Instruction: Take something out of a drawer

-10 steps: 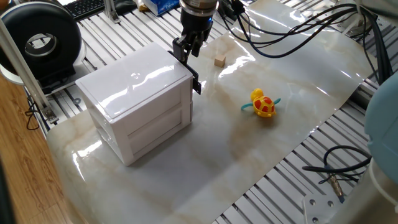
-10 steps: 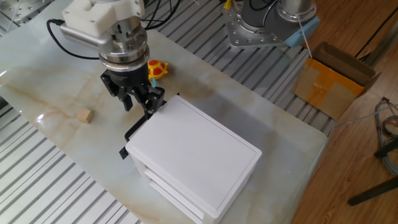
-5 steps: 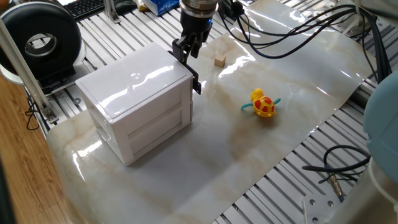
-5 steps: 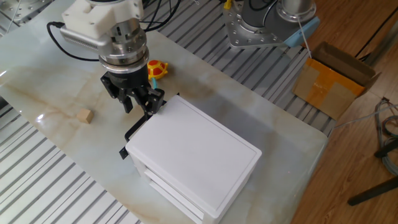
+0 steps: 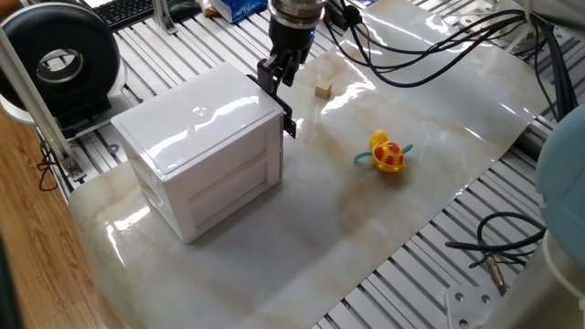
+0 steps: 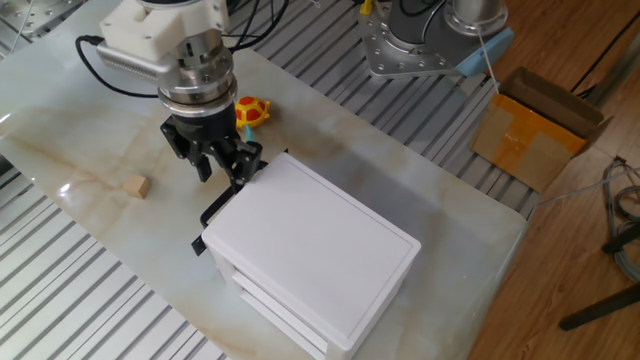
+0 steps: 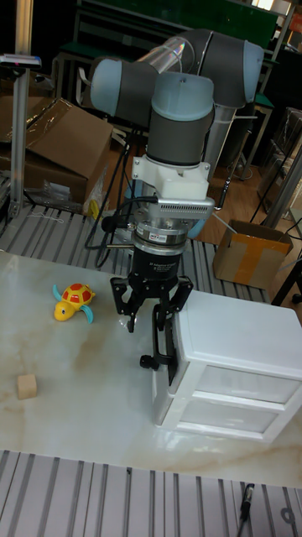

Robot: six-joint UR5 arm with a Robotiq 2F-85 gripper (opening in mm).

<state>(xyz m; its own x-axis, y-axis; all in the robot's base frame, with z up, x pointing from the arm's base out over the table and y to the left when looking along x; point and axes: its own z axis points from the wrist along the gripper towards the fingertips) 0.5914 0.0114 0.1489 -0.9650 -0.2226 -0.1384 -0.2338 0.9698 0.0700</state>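
The white two-tier cabinet (image 5: 206, 137) (image 6: 310, 240) (image 7: 243, 348) stands on the marble sheet. Its upper drawer (image 5: 274, 123) looks shut, and what is inside is hidden. The drawer's black bar handle (image 5: 285, 121) (image 6: 214, 213) (image 7: 161, 340) runs along the front. My gripper (image 5: 277, 73) (image 6: 222, 163) (image 7: 153, 309) is open and hangs right by that handle at the cabinet's front edge, with nothing held. One small light-wood cube (image 5: 322, 90) (image 6: 136, 186) (image 7: 27, 386) lies on the table beyond the gripper, apart from the cabinet.
A yellow-and-red turtle toy (image 5: 386, 153) (image 6: 251, 111) (image 7: 72, 300) lies on the sheet near the drawer side. Black cables (image 5: 430, 41) trail behind the arm. A cardboard box (image 6: 535, 130) sits off the table; slotted aluminium rails border the sheet.
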